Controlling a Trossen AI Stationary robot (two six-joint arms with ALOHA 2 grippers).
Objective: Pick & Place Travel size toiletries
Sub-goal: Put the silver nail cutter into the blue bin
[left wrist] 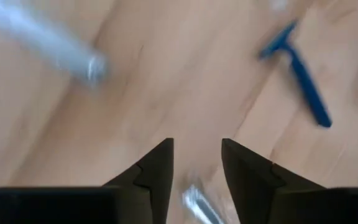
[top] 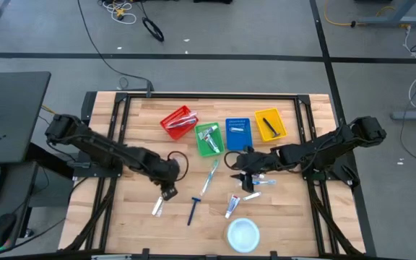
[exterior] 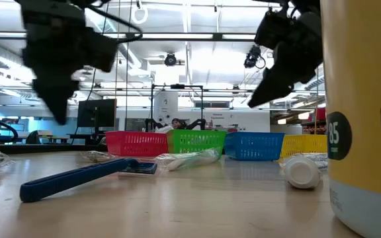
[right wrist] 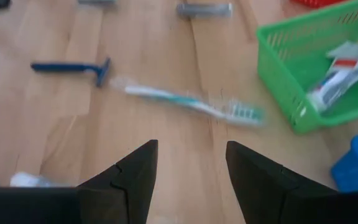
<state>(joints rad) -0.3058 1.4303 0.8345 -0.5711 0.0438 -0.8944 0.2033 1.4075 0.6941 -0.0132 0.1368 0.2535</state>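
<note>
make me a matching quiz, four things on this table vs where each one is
Things:
1. blue razor
2. white disc
3. green-and-white toothbrush
4. toothpaste tube with the red stripe

Places:
A. inside the green basket
B. on bare wood just below the green basket in the high view
C. at the table's near edge, below the right end effector
D. on bare wood beside the left end effector

Pairs: 1-D, 2-C, 3-B, 4-A

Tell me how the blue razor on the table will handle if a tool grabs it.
The blue razor looks like thin plastic, so probably light and stiff. Its slim handle lies flat on the table, so pinching it may be fiddly. The crosswise head should stop rolling.
</note>
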